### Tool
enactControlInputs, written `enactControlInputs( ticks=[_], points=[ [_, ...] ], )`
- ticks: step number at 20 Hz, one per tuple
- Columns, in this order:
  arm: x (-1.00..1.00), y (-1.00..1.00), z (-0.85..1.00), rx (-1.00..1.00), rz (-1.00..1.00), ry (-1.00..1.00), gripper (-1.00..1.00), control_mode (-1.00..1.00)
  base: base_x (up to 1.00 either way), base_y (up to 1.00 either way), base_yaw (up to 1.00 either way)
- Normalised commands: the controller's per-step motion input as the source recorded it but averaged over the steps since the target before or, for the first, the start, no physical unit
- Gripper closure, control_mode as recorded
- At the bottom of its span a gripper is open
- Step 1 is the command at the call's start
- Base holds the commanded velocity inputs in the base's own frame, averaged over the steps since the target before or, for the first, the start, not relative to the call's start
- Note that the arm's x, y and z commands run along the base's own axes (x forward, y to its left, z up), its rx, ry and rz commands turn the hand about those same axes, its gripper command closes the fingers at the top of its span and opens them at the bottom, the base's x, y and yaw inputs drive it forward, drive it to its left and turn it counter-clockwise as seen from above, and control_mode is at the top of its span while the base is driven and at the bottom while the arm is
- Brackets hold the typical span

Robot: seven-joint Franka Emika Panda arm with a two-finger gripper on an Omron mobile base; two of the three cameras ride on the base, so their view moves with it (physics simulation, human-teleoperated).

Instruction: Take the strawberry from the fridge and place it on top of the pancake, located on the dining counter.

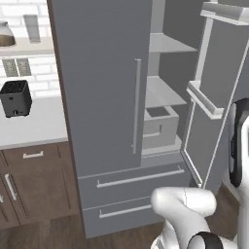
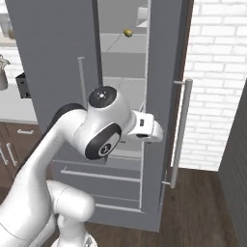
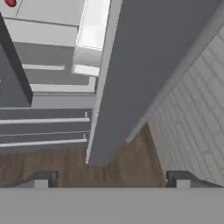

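— Where is the strawberry point(image 3: 11, 2) sitting?

— On a pale shelf inside the fridge point(image 1: 104, 97). From the hand's own view it is just peeking in as a red speck at the far upper-left corner, past the edge of the open right-hand door point(image 3: 144, 74).

— And the claw point(image 3: 113, 178)?

— It is hanging empty with its fingertips point(image 3: 43, 178) spread wide, gripping nothing. It is looking down the outer face of that door toward the wooden floor point(image 3: 122, 168), so the fruit is lying well off to the upper left of where it is pointing — not between the tips at all.

— So what is the next reach turning on?

— I'd say on swinging the hand around the door's edge and into the opening; the door is standing between the claw and the shelf. The berry is small and rounded, so its long axis hardly matters — I can't make one out anyway.

— Is that the berry high up in the right base view?

— No, that is a yellowish item point(image 2: 128, 33) on an upper shelf.

— Any pancake in sight?

— I'm not spotting one here; only the wall tabletop point(image 1: 29, 124) with a dark toaster point(image 1: 15, 98) is showing beside the fridge.
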Motion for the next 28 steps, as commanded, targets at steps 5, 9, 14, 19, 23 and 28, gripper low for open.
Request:
enactControlInputs(
  ticks=[5, 9, 14, 19, 23, 28],
  points=[
    [0.41, 0.92, 0.05, -0.51, 0.00, 0.29, -1.00, -1.00, 0.00, 0.00, 0.00],
    [0.81, 0.94, 0.06, -0.51, -0.02, 0.20, -1.00, -1.00, 0.00, 0.00, 0.00],
    [0.72, 0.86, -0.04, -0.25, 0.00, 0.13, -1.00, -1.00, 0.00, 0.00, 0.00],
    [0.76, 0.65, -0.03, 0.12, 0.00, -0.19, -1.00, -1.00, 0.00, 0.00, 0.00],
    [0.51, 0.89, -0.01, 0.29, 0.01, -0.55, -1.00, -1.00, 0.00, 0.00, 0.00],
    [0.35, 0.57, -0.06, 0.73, 0.15, -0.17, -1.00, -1.00, 0.00, 0.00, 0.00]
  ],
)
